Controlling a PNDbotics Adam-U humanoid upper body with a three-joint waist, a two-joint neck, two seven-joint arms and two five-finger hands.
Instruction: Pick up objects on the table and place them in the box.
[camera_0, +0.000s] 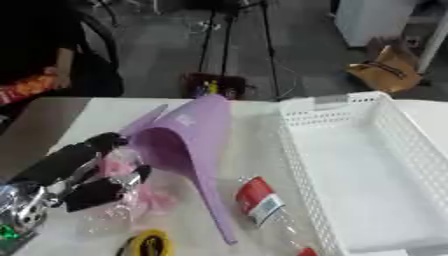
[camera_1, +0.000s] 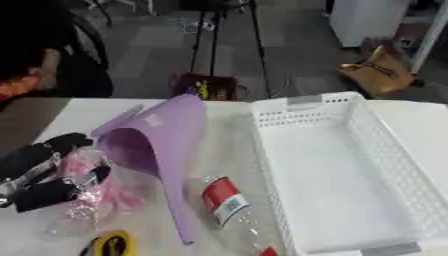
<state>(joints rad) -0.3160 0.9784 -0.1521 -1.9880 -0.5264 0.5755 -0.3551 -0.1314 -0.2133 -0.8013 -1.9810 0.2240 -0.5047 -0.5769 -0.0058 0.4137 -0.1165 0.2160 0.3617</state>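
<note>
- The picking step is judged to be in hand: the left hand (camera_0: 83, 175) is curled round a clear bag of pink items (camera_0: 131, 197) at the near left of the table (camera_0: 254, 130), thumb and fingers closed on the crinkled plastic.
- The right hand is not seen in either view.
- The white box (camera_1: 350, 170) is set on the right side of the table and nothing is seen inside it.
- A purple dustpan (camera_0: 188, 145) lies between bag and box, its long handle pointed toward the near edge; a clear bottle with a red label (camera_0: 260, 202) lies just beside the box's near left wall, and a yellow and black thing (camera_0: 149, 244) is cut off at the bottom edge.
- The next move is judged to call for the bag to be lifted clear of the dustpan, carried rightward over the box wall and released inside.
- The table is white and smooth; beyond it a grey floor, tripod legs (camera_0: 236, 50) and a brown bag (camera_0: 389, 67) are seen.
</note>
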